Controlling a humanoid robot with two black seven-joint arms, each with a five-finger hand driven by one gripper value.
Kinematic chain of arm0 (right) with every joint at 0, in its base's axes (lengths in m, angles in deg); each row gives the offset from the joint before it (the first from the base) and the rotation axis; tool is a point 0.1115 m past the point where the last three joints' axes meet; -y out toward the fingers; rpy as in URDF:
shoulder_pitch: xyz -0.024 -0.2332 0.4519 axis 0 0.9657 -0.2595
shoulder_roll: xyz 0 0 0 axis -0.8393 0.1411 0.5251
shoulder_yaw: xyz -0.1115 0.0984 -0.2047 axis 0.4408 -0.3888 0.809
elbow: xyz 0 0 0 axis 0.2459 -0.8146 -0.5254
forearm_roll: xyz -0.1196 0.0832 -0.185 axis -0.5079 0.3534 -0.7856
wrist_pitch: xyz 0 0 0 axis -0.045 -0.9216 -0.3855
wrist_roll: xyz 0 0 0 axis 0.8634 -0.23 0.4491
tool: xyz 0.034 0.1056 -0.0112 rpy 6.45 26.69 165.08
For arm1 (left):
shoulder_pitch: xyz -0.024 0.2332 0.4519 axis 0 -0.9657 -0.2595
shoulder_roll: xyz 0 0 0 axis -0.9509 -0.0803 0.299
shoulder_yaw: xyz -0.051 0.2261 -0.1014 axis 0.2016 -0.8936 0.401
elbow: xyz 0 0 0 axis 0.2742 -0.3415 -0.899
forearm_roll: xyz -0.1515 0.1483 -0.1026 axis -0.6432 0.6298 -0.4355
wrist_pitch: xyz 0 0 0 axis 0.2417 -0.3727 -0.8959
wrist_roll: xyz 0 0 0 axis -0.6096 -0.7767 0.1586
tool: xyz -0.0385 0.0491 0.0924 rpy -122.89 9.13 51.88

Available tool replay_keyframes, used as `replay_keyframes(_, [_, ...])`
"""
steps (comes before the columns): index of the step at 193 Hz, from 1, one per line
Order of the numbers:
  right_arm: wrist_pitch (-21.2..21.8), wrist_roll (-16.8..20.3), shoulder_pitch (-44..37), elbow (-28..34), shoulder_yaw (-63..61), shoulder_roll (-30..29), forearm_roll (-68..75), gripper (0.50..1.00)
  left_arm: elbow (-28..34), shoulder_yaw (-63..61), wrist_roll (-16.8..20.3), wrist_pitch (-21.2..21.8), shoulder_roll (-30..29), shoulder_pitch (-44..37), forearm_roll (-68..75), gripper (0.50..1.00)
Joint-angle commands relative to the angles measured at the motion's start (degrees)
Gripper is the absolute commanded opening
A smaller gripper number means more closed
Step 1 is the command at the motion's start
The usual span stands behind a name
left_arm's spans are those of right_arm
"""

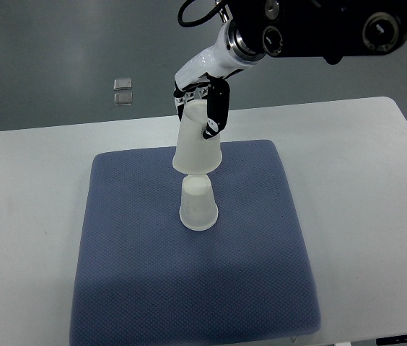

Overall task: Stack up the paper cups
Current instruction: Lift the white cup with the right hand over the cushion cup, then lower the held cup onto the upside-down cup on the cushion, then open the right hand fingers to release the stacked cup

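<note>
A white paper cup (pixel 198 205) stands upside down near the middle of the blue mat (pixel 131 245). Directly above it hangs a second white paper cup (pixel 196 148), also upside down and slightly tilted. Its wide rim sits just at the top of the lower cup. My right hand (pixel 205 108) grips this upper cup by its narrow base, with black fingers (pixel 218 112) down its right side. The arm reaches in from the top right. Whether the upper cup's rim touches the lower cup cannot be told.
The blue mat lies on a white table (pixel 362 187), whose far edge runs behind my hand. Two small clear objects (pixel 123 91) lie on the grey floor beyond the table, at the upper left.
</note>
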Motion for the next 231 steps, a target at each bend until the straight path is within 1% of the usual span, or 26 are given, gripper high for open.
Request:
replay_keyframes(1, [-0.1,0.0,0.0,0.7,0.1,-0.2,0.0,0.554,0.1,0.0,0.0,0.0,0.0,0.0,0.0,1.0])
replay_keyframes(22, [-0.5,0.1,0.1,1.8,0.0,-0.2,0.1,0.558,0.1,0.0,0.0,0.0,0.0,0.0,0.0,1.0])
replay_keyframes(44, [-3.3,0.1,0.8,2.4,0.2,-0.8,0.6,0.558,0.1,0.0,0.0,0.0,0.0,0.0,0.0,1.0])
replay_keyframes(92, [-5.0,0.2,1.7,2.5,0.5,-0.8,1.3,0.562,0.1,0.0,0.0,0.0,0.0,0.0,0.0,1.0])
replay_keyframes(149, [-7.5,0.9,3.9,2.7,0.8,-1.8,1.3,0.59,0.1,0.0,0.0,0.0,0.0,0.0,0.0,1.0])
replay_keyframes(157, [-7.9,0.9,4.3,2.7,0.8,-2.0,1.3,0.603,0.1,0.0,0.0,0.0,0.0,0.0,0.0,1.0])
replay_keyframes(181, [-8.0,1.0,5.0,2.9,0.8,-2.2,1.3,0.611,0.1,0.0,0.0,0.0,0.0,0.0,0.0,1.0])
replay_keyframes(194, [-8.1,1.0,5.0,3.3,0.8,-2.3,1.3,0.631,0.1,0.0,0.0,0.0,0.0,0.0,0.0,1.0])
replay_keyframes(231, [-8.8,0.9,5.4,3.5,0.8,-2.2,1.3,0.637,0.1,0.0,0.0,0.0,0.0,0.0,0.0,1.0])
